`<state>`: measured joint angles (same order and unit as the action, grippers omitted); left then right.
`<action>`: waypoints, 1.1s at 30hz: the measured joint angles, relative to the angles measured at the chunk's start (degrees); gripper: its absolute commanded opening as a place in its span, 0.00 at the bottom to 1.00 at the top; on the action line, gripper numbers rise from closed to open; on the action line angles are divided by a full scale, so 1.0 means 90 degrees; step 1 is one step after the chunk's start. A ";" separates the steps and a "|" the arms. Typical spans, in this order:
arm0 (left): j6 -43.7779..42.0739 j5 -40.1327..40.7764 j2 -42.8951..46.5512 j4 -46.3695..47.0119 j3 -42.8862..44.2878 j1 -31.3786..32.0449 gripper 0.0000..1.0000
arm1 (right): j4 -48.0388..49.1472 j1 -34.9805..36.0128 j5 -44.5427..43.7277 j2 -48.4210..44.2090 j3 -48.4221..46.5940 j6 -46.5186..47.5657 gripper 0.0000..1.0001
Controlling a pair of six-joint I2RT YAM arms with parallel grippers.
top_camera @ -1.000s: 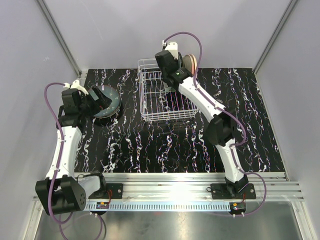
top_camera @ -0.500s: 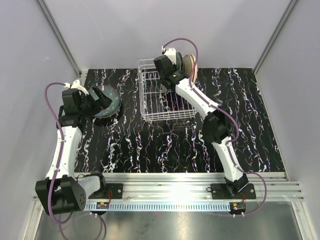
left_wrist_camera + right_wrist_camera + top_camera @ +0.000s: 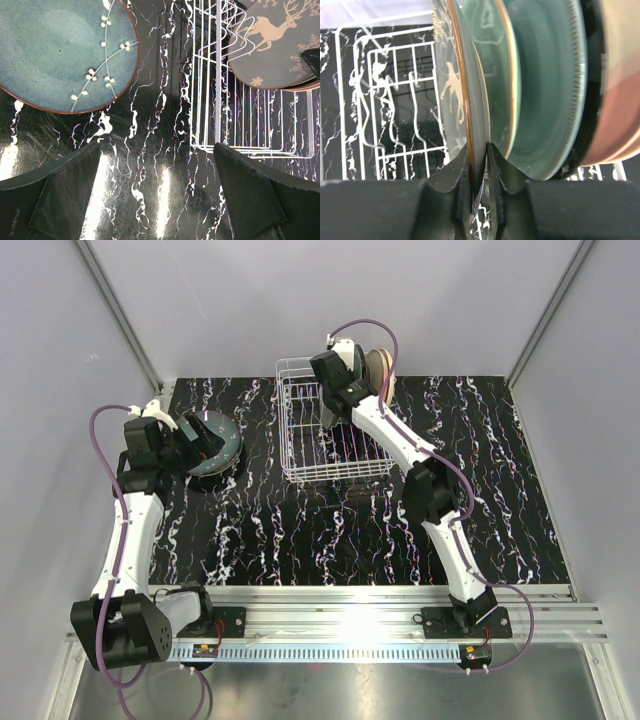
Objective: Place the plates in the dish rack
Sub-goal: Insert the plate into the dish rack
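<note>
The white wire dish rack (image 3: 318,440) stands at the back middle of the table. Several plates (image 3: 378,365) stand on edge at its far right end. In the right wrist view they are a grey deer plate (image 3: 451,85), a mint-green plate (image 3: 545,90) and a peach plate (image 3: 620,110). My right gripper (image 3: 482,165) is shut on the deer plate's rim, one finger on each face. A blue-green plate with white blossoms (image 3: 65,50) lies flat on the table at the left. My left gripper (image 3: 160,200) hovers open beside it, holding nothing.
The table is black marble-patterned, with grey walls close on the left, back and right. From the left wrist the rack (image 3: 220,100) and the deer plate (image 3: 280,45) show to the right. The rack's near prongs (image 3: 375,100) stand bare.
My right wrist has moved down at the rack's far end, still on the deer plate. The left arm and the blue-green plate have not moved.
</note>
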<state>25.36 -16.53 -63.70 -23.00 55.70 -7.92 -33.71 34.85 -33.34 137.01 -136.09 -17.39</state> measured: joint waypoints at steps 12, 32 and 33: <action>-0.0024 -0.0017 0.0002 0.0002 0.0000 0.0000 0.99 | 0.0277 0.0000 0.0461 0.0017 -0.0068 -0.0044 0.40; -0.0172 0.0386 -0.0002 -0.0041 -0.0007 -0.0092 0.99 | 0.0469 0.0073 0.0877 -0.1761 0.1270 0.0189 0.52; -0.0170 0.0486 -0.0005 -0.0058 -0.0010 -0.0126 0.99 | 0.0515 0.0073 0.0950 -0.1965 0.1494 0.0187 0.52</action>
<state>23.83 -12.16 -63.75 -23.53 55.61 -9.06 -29.08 35.51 -24.80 119.33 -122.65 -15.70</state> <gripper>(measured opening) 0.988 0.517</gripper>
